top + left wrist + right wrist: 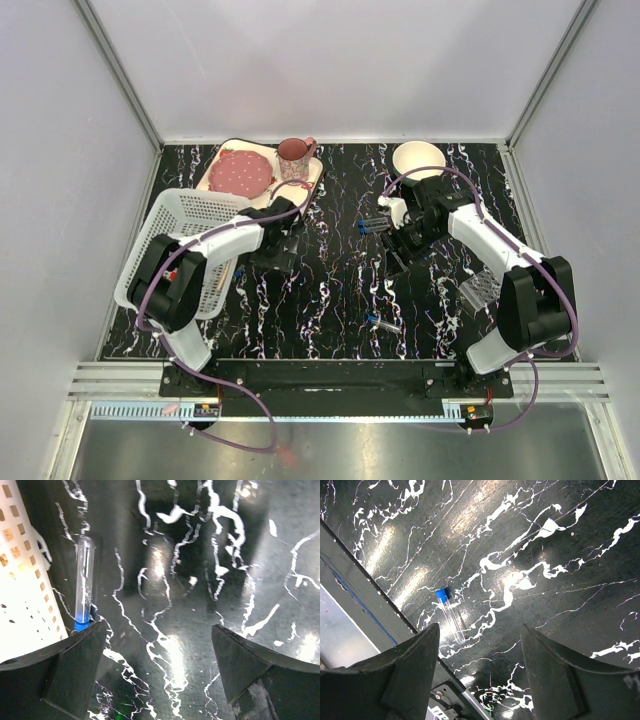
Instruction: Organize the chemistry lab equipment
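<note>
The left gripper [159,672] hung wide open over the black marbled table [200,555], nothing between its fingers. A blue-capped test tube [84,582] lay flat just beside the white basket [20,580], its cap close to one fingertip. The right gripper [480,670] was spread too and empty, above a second test tube [450,616] lying near the table's edge. The clear perforated rack [480,288] sat by the right arm

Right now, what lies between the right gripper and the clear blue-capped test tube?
Only bare black marbled tabletop separates the right gripper and tube: right wrist view.
</note>
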